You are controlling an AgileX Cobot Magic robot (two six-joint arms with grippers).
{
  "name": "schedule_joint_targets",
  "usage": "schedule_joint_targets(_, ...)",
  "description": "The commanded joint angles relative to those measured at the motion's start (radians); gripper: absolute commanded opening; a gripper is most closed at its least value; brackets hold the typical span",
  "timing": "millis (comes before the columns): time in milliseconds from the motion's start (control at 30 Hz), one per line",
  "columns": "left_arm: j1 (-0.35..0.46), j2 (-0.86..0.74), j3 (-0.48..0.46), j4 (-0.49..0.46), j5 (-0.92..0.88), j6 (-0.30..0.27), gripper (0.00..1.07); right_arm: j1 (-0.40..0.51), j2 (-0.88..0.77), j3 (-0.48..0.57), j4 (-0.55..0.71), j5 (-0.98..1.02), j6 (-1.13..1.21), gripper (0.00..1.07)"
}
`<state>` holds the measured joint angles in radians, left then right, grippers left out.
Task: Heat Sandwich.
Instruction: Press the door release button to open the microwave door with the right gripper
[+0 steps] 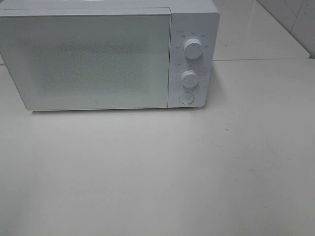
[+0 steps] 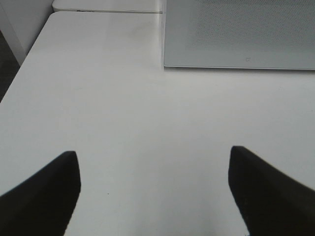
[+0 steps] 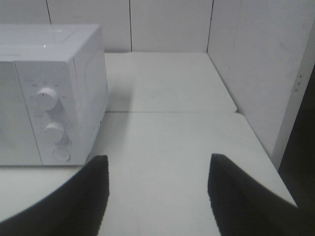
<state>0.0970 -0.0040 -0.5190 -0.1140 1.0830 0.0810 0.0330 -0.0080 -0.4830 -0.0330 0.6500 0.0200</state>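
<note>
The left gripper hangs over bare table with its jaws spread wide and nothing between them. The right gripper is also parted, less widely, and empty. Neither arm shows in the high view. The sandwich appears in no view, so which way it lies from either gripper cannot be told. It may sit behind the shut, frosted door of the microwave, or out of frame. The microwave stands with its long axis across the table, front toward the arms. The left gripper faces the door's lower edge. The right faces the panel with two knobs and a round button, and is likely nearer to those. The table is white, smooth and flat, and a white wall closes in on the right.
</note>
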Motion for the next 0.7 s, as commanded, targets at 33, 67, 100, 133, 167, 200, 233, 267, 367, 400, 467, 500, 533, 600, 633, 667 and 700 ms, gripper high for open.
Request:
schedule_joint_targets(33,0.002,-0.018,0.003,0.0,-0.014,-0.006,0.78,-0.007,-0.019,0.032,-0.018,-0.112,-0.007,0.59)
schedule_joint_targets(67,0.002,-0.018,0.003,0.0,-0.014,-0.006,0.78,-0.007,-0.002,0.048,-0.018,-0.15,-0.007,0.59)
schedule_joint_targets(100,0.002,-0.018,0.003,0.0,-0.014,-0.006,0.78,-0.007,0.011,0.055,-0.018,-0.166,-0.007,0.59)
schedule_joint_targets(133,0.002,-0.018,0.003,0.0,-0.014,-0.006,0.78,-0.007,0.011,0.055,-0.018,-0.166,-0.007,0.59)
schedule_joint_targets(167,0.002,-0.018,0.003,0.0,-0.014,-0.006,0.78,-0.007,0.025,0.062,-0.018,-0.189,-0.007,0.59)
schedule_joint_targets(200,0.002,-0.018,0.003,0.0,-0.014,-0.006,0.78,-0.007,0.04,0.067,-0.018,-0.205,-0.007,0.59)
schedule_joint_targets(233,0.002,-0.018,0.003,0.0,-0.014,-0.006,0.78,-0.007,0.075,0.07,-0.018,-0.241,-0.007,0.59)
schedule_joint_targets(267,0.002,-0.018,0.003,0.0,-0.014,-0.006,0.78,-0.007,0.096,0.07,-0.018,-0.261,-0.007,0.59)
schedule_joint_targets(367,0.002,-0.018,0.003,0.0,-0.014,-0.006,0.78,-0.007,0.14,0.07,-0.018,-0.302,-0.007,0.59)
schedule_joint_targets(400,0.002,-0.018,0.003,0.0,-0.014,-0.006,0.78,-0.007,0.18,0.07,-0.018,-0.344,-0.007,0.59)
schedule_joint_targets(467,0.002,-0.018,0.003,0.0,-0.014,-0.006,0.78,-0.007,0.203,0.07,-0.018,-0.366,-0.007,0.59)
schedule_joint_targets(500,0.002,-0.018,0.003,0.0,-0.014,-0.006,0.78,-0.007,0.226,0.07,-0.018,-0.386,-0.007,0.59)
schedule_joint_targets(533,0.002,-0.018,0.003,0.0,-0.014,-0.006,0.78,-0.007,0.269,0.07,-0.018,-0.424,-0.007,0.59)
schedule_joint_targets(600,0.002,-0.018,0.003,0.0,-0.014,-0.006,0.78,-0.007,0.309,0.07,-0.018,-0.453,-0.007,0.59)
schedule_joint_targets(633,0.002,-0.018,0.003,0.0,-0.014,-0.006,0.78,-0.007,0.309,0.07,-0.018,-0.453,-0.007,0.59)
schedule_joint_targets(667,0.002,-0.018,0.003,0.0,-0.014,-0.006,0.78,-0.007,0.33,0.07,-0.018,-0.468,-0.007,0.59)
schedule_joint_targets(700,0.002,-0.018,0.003,0.0,-0.014,-0.006,0.78,-0.007,0.373,0.07,-0.018,-0.488,-0.007,0.59)
